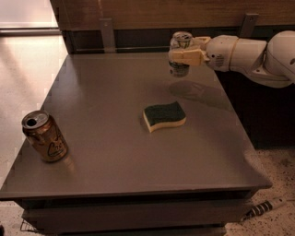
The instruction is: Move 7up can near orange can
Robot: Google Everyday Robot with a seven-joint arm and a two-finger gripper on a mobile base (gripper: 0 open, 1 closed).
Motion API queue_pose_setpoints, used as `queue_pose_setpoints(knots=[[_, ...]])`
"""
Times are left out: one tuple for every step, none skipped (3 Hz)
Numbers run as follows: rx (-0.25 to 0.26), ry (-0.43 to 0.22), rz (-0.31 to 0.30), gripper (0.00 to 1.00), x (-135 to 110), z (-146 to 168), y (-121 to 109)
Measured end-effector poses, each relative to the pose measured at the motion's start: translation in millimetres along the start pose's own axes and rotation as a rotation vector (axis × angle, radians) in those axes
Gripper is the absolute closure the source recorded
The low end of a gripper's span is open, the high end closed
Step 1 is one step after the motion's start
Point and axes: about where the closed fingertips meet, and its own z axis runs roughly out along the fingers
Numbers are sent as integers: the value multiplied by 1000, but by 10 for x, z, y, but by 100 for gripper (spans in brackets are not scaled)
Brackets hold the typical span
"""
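Camera view: end effector point(185, 56) clamped on 7up can point(179, 69) mid-body, beyond sponge point(164, 116); orange can point(44, 136) well left-front of sponge. 7up can likely light, thin-walled, slippery; mid-side grip suits.

Far side of the table point(115, 83): the gripper point(181, 56) clasps the 7up can point(179, 69), its near finger point(188, 57) covering the can's middle band. The far finger is hidden behind the can, and the markings below the finger are too blurred to read. The white arm point(249, 55) runs off the right edge, its upper links unseen. On the orange can point(46, 138), front left, the pale logo patch is too blurred to make out. The table's base is cut off by the bottom edge. A striped cable point(263, 208) on the floor, lower right, vanishes behind the table's corner. The wooden panel point(152, 11) behind is cropped at the top.
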Motion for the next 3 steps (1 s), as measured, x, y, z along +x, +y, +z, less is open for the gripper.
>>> queue_pose_setpoints(knots=[[-48, -21, -5, 100, -191, -134, 356], [-134, -20, -19, 100, -336, -135, 817], [-218, -6, -43, 100, -395, -86, 1441]])
